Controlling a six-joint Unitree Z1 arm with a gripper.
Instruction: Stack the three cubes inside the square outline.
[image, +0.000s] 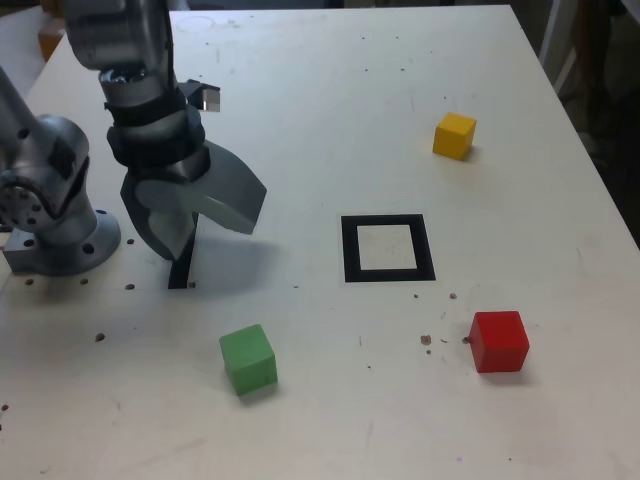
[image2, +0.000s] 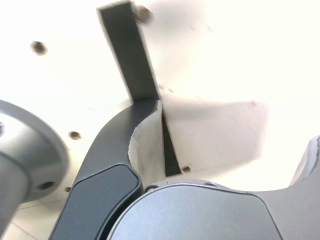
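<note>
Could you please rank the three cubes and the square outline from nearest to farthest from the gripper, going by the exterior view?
Measured from the gripper, open above the table at the exterior view's left:
1. Green cube, just below and slightly right of it.
2. Square outline, mid-table to its right.
3. Yellow cube, far right toward the back edge.
4. Red cube, far right toward the front.

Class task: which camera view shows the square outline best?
The exterior view: the whole square outline lies unobstructed on the table, its inside empty. The wrist view shows none of it, only the claw, the arm's base and a narrow black strip.
</note>
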